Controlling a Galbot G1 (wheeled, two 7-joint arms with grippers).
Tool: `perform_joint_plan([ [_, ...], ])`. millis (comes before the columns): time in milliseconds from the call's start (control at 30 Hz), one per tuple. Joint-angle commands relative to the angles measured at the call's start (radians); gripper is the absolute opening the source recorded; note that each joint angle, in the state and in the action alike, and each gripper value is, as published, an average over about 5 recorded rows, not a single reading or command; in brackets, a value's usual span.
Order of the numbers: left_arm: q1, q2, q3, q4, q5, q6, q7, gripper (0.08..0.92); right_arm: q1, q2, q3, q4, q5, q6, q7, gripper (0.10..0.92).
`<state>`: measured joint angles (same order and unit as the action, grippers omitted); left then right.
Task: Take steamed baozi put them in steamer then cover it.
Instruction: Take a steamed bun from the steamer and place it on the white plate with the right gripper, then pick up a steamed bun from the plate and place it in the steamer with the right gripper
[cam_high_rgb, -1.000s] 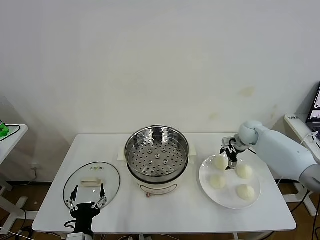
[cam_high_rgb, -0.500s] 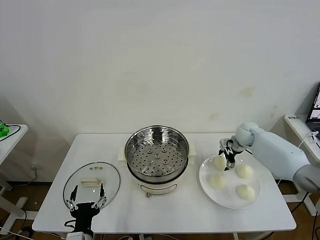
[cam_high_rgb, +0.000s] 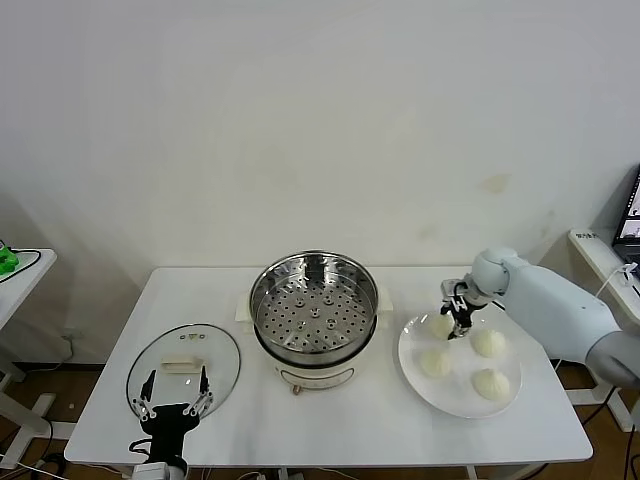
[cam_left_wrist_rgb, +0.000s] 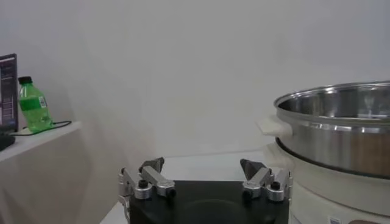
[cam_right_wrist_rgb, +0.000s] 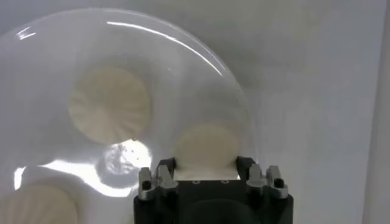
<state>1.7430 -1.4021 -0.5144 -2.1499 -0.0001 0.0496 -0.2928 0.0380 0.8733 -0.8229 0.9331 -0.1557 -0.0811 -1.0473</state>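
1. My right gripper (cam_high_rgb: 457, 320) has dropped onto the rear-left baozi (cam_right_wrist_rgb: 206, 145) on the white plate (cam_high_rgb: 505, 398), right of centre in the head view, and its fingers, wide a second ago, now sit against the bun's two sides.
2. I judge the first pick is beginning; the bun has not left the plate.
3. The other three baozi (cam_high_rgb: 435, 363) lie on the plate; the steamer (cam_high_rgb: 314, 305) at centre is empty.
4. My left gripper (cam_high_rgb: 172, 408) waits spread apart, lower left, over the glass lid (cam_high_rgb: 184, 362).

Cream-white baozi (cam_high_rgb: 436, 362) on a white plate (cam_high_rgb: 505, 401); shiny steel steamer (cam_high_rgb: 314, 302) with perforated tray.
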Motion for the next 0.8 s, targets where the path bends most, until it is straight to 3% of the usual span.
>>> perform_joint_plan([
  [33, 0.000, 0.000, 0.000, -0.001, 0.000, 0.001, 0.000, 0.823, -0.001, -0.005, -0.002, 0.011, -0.005, 0.001, -0.001, 0.602],
  [400, 0.009, 0.002, 0.002, -0.003, 0.000, -0.003, -0.001, 0.823, 0.210, -0.094, -0.048, 0.152, 0.096, 0.000, 0.013, 0.602],
  [800, 0.034, 0.016, -0.003, -0.027, -0.039, 0.003, 0.000, 0.823, 0.453, 0.032, -0.170, 0.196, 0.220, 0.024, 0.041, 0.602],
])
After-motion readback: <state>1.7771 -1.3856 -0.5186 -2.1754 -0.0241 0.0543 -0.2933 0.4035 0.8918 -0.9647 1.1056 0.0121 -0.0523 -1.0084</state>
